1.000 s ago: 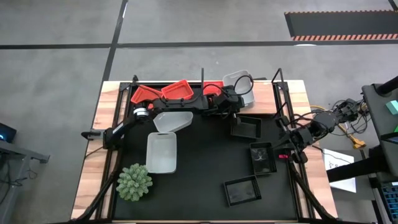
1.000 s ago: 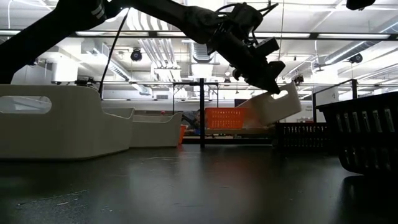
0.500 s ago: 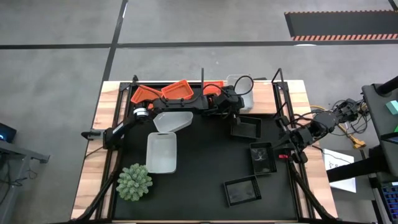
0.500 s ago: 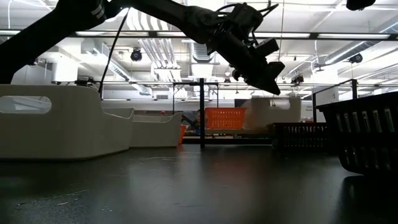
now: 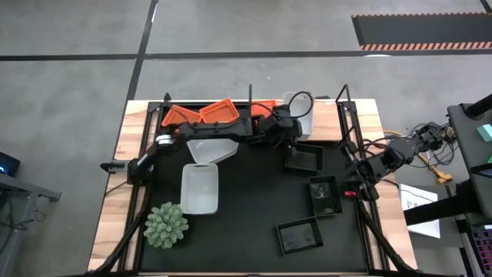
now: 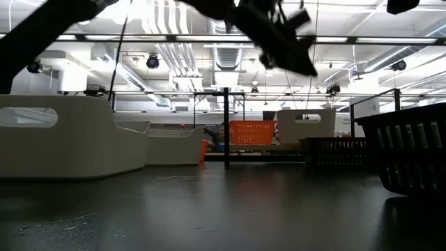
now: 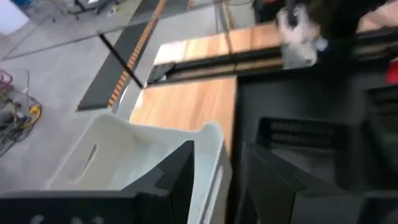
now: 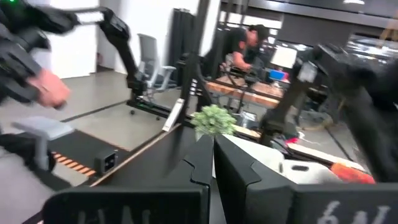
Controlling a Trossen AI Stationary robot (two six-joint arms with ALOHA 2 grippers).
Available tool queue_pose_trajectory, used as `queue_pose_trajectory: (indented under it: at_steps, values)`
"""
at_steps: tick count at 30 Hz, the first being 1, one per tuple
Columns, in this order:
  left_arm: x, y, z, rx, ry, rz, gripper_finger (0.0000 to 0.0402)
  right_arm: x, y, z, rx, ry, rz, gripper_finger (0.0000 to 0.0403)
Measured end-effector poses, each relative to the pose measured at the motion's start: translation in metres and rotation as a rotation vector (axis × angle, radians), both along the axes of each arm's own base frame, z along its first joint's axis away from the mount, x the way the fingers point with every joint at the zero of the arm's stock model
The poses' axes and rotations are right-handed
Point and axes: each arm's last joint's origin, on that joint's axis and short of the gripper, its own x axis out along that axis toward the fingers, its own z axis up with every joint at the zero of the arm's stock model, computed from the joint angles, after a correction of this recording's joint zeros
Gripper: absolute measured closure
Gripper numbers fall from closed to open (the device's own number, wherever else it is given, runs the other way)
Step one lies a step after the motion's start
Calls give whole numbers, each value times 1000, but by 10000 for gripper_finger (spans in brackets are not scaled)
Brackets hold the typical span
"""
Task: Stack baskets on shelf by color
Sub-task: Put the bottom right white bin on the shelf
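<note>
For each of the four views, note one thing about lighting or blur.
High view: even light, sharp. Low view: the left arm is a blurred silhouette against bright ceiling lights. Left wrist view: motion blur softens the white basket. Right wrist view: blurred throughout.

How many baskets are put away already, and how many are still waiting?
Done: one orange basket and one white basket sit on the shelf. In hand: nothing; the left gripper is open above that white basket. Left: two orange baskets, plus two white baskets and three black baskets on the mat.
</note>
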Motion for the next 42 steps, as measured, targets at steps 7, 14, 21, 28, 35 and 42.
queue_pose_trajectory:
  at_steps: [7,14,21,28,35,42]
  values:
    - [-38,-57,53,-7,45,-109,281,7,-4,-4,67,60,-225,394]
    - [-63,-123,46,-1,106,-265,281,24,-4,-10,153,161,-520,394]
    - [-90,-145,29,48,47,-345,281,62,15,-12,100,432,-588,394]
    - [-127,-132,33,89,-135,-308,281,87,15,12,88,578,-704,394]
    - [-160,-118,25,167,-342,-261,281,117,-17,53,61,660,-914,394]
    - [-185,-110,8,220,-413,-247,281,156,-66,74,40,746,-914,394]
